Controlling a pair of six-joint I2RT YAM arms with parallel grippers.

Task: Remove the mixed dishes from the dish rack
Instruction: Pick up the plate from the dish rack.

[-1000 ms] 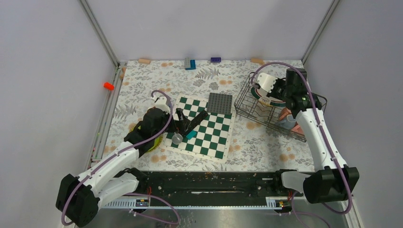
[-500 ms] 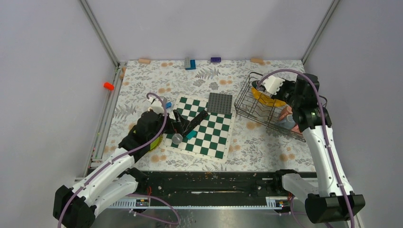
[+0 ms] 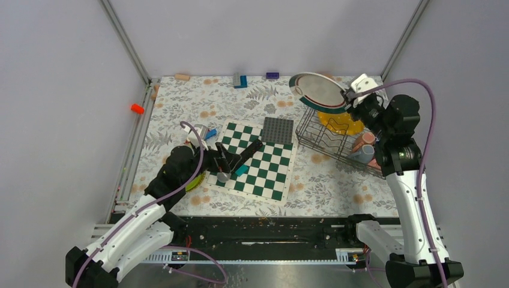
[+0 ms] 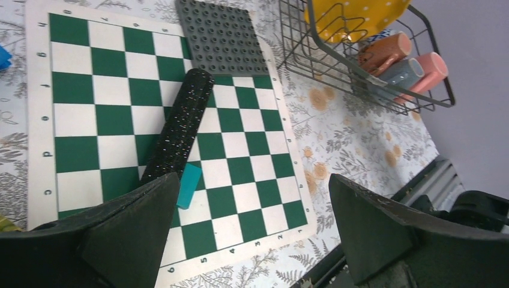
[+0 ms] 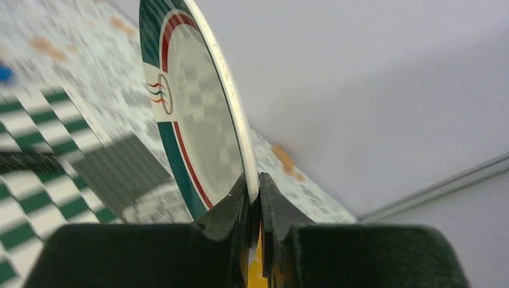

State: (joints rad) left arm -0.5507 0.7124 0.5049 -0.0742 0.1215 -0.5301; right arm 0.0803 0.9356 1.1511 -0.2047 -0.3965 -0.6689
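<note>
The patterned plate [image 3: 318, 91] hung tilted above the dish rack's [image 3: 312, 143] far corner, and the right gripper [image 5: 253, 186] pinched it by its thin rim alone. Risky hold: that glossy, hard, round edge could well swivel or slip between narrow jaws and drop onto the yellow plate [image 3: 339, 123] and smooth mugs [image 3: 364, 146] inside the black wire rack. Well left of the rack, the left gripper [image 4: 252, 183] gaped wide, holding nothing, over the flat chessboard [image 4: 120, 108].

Lab test booth: grey panel walls [image 3: 258, 30], aluminium frame [image 3: 125, 41].
</note>
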